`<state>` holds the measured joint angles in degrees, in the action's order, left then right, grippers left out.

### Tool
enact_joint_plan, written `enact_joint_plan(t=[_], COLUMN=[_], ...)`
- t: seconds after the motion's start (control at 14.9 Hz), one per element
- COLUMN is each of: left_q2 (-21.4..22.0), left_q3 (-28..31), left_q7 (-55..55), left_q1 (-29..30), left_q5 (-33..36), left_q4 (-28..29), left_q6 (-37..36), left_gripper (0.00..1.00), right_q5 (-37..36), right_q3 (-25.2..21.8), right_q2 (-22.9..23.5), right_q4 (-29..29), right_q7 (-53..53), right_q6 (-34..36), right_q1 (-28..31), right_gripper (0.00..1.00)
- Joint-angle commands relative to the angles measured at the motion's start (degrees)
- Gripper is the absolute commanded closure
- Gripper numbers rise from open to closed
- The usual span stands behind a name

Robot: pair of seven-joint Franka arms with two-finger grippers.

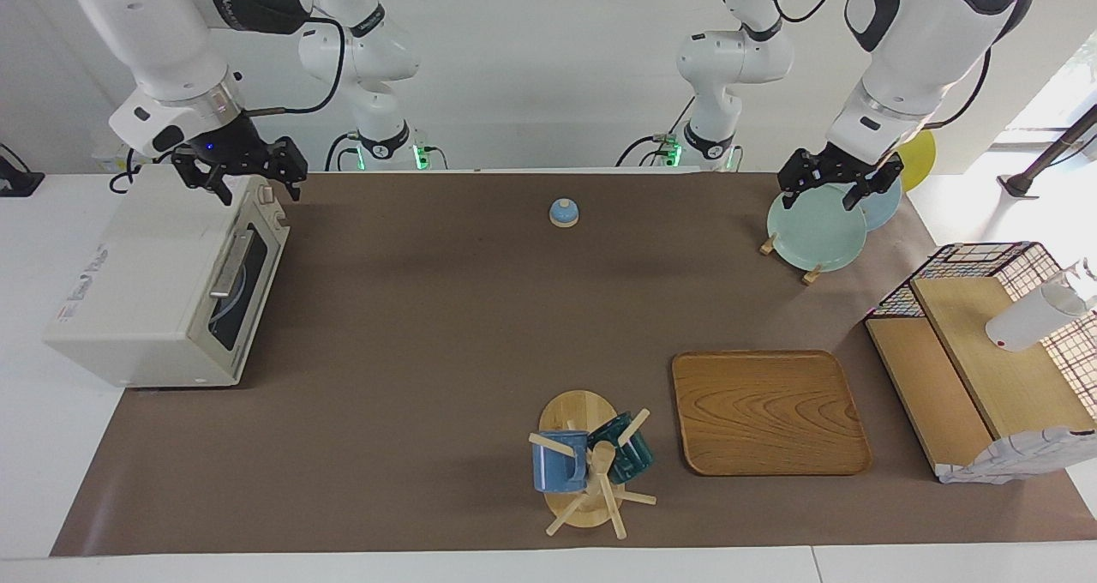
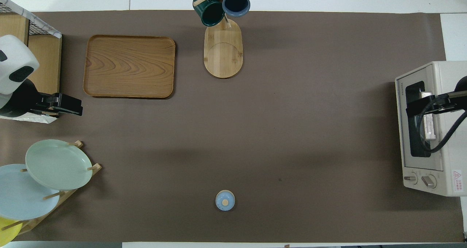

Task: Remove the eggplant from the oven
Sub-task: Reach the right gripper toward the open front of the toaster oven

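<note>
Hanging over the oven (image 1: 163, 283) top near its middle, right gripper (image 1: 242, 170) with fingers spread wide and empty, seemingly poised for the bar handle (image 1: 230, 264). Door shut, so eggplant nowhere visible, presumably inside; opening needed first. Beside the plate rack (image 1: 814, 223) toward the left arm's end from the oven, left gripper (image 1: 840, 180) waiting, fingers wide, holding nothing. Out from the oven door, a small blue lid (image 1: 563, 213); farther still, wooden tray (image 1: 767, 411) and mug tree (image 1: 587, 463), nothing blocking.

oven (image 1: 163, 283) door shut, interior hidden; eggplant unseen, possibly inside; yellow plate (image 2: 6, 230) cut off.
</note>
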<state>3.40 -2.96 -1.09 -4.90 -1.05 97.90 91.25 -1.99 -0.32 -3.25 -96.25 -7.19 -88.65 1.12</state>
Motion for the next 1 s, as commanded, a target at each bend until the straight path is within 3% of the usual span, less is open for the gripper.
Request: enact_joint_plan(t=[0.0, 0.6, 0.67, 0.74, 0.87, 0.94], left_q2=[0.6, 0.6, 0.6, 0.6, 0.6, 0.5], left_q3=[-0.2, -0.2, -0.2, -0.2, -0.2, -0.2], left_q7=[0.2, 0.2, 0.2, 0.2, 0.2, 0.2], left_q1=[0.4, 0.4, 0.4, 0.4, 0.4, 0.4], left_q5=[0.9, 0.9, 0.9, 0.9, 0.9, 0.9], left_q4=[0.2, 0.2, 0.2, 0.2, 0.2, 0.2], left_q6=[-0.6, -0.6, -0.6, -0.6, -0.6, -0.6], left_gripper=[0.0, 0.0, 0.0, 0.0, 0.0, 0.0], right_q5=[2.5, 2.4, 2.4, 2.3, 1.5, 1.5], right_q3=[0.1, -0.2, -0.1, -0.1, -0.2, -0.2], right_q2=[-0.7, -1.2, -1.9, -2.3, -3.2, -3.3], right_q4=[-0.2, -2.0, -4.0, -5.2, -6.7, -7.3], right_q7=[0.6, 1.0, 1.0, 0.5, -0.7, -2.5], right_q6=[0.3, -1.4, -5.3, -7.7, -7.8, -7.7], right_q1=[0.6, 0.6, 0.6, 0.6, 0.6, 0.7], right_gripper=[0.0, 0.0, 0.13, 0.5, 0.98, 1.0])
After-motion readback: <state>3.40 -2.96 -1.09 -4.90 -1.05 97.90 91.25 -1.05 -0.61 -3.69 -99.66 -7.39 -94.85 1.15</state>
